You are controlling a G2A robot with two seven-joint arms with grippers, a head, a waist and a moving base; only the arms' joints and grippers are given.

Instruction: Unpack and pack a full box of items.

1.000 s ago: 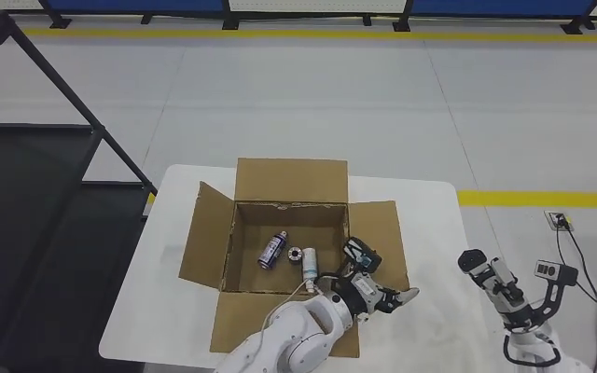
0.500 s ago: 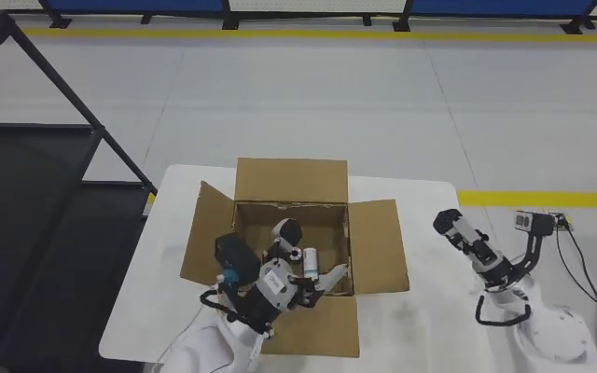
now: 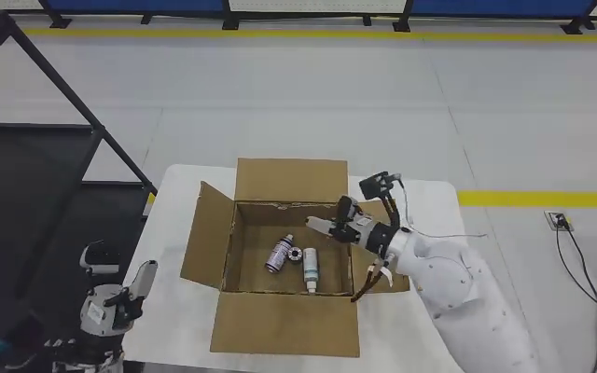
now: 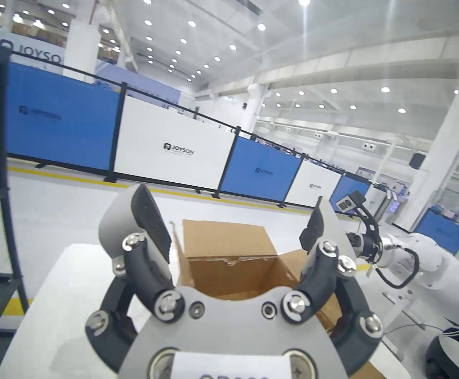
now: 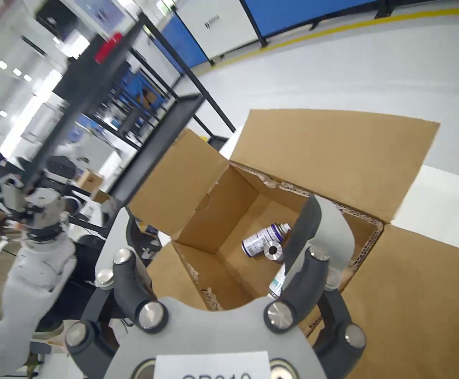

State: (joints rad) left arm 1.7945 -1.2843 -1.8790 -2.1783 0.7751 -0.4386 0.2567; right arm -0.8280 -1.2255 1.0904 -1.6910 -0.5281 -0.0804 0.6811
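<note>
White bottle partly hidden behind right gripper (prob. its cap end).

A white worktop stands on a pale grey floor. On the far side a yellow line crosses the floor, just in front of a row of blue and white barrier panels on black feet. A second yellow strip lies on the floor to the right of the worktop. A black metal rack stands to the left, one slanted post close to the worktop's corner. A socket with a black cable lies on the floor at the right. Round ceiling lights shine overhead, near a white column.
</note>
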